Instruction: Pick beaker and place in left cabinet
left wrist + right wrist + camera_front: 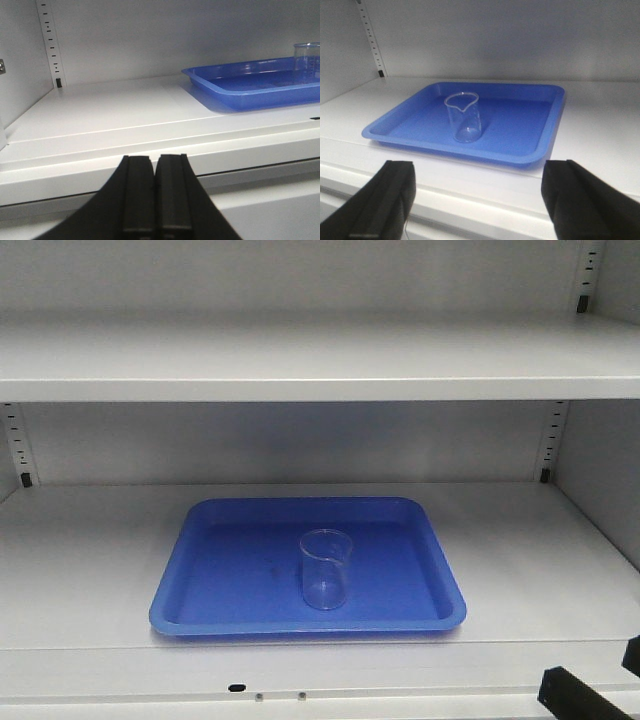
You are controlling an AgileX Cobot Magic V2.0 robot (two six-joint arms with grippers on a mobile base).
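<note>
Beaker [463, 117] upright in blue tray [530, 150] on cabinet shelf [80, 570], ahead of right gripper [479, 200], fingers spread wide. Left gripper [156, 192] pressed together, tray off to its right.

Front view faces the left cabinet [300, 360] squarely, wrist views low at shelf edge, all sharing blue tray [230, 580], left's at 2 o'clock
</note>
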